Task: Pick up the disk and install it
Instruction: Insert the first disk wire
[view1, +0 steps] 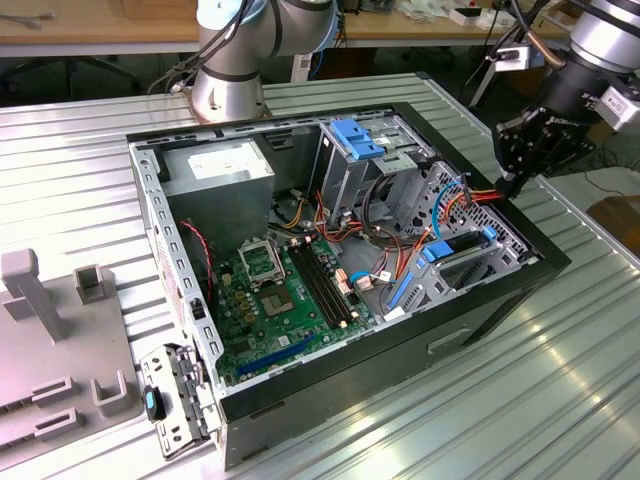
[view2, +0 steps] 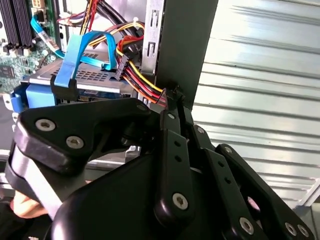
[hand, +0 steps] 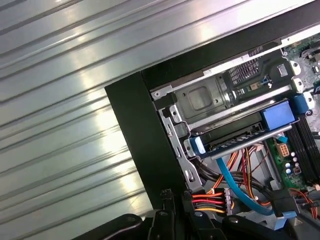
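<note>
In the middle of the exterior view, the ribbed metal counter carries the open computer case, with its motherboard face up. Moving right, I reach the corner bay. The disk sits there in its blue carrier and looks slotted in, with a blue data cable looped over it.

Right again and here are my jaws, almost shut, with wires held between them. The tips are right at the case's black wall, gripping the red-and-yellow wire bundle.

That's the danger spot. A sideways drift could pull those wires and tug a plug loose. Dropping down could bang me into the wall's edge. If I catch the blue loop, I judge the disk could skew in its bay.
</note>
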